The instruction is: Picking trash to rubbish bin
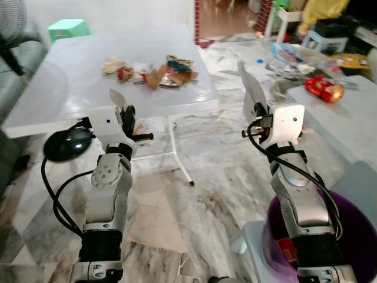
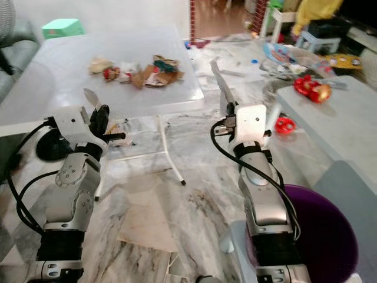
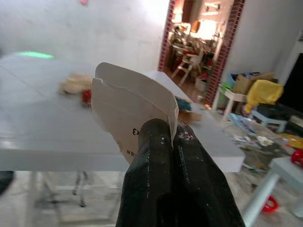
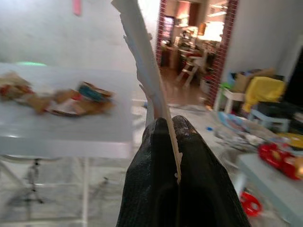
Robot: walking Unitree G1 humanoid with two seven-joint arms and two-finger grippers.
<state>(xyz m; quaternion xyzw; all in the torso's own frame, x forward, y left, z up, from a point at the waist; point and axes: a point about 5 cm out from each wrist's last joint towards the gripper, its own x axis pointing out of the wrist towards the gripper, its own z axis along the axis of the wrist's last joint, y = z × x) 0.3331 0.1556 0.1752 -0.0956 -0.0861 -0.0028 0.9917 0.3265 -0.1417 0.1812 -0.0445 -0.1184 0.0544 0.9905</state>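
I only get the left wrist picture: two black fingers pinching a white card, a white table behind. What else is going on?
Observer: The head cameras show the right pincer also shut, on its own strip of torn white cardboard, held upright.
Operator: Where would the rubbish go?
Observer: A purple rubbish bin stands on a light grey stool at the robot's right side, beside its right arm.
Operator: And the left arm, where is it?
Observer: The left pincer holds its white card at the near edge of the white table.
Operator: Anything left on that table?
Observer: Yes, a pile of crumpled wrappers and brown cardboard scraps lies toward its right end.
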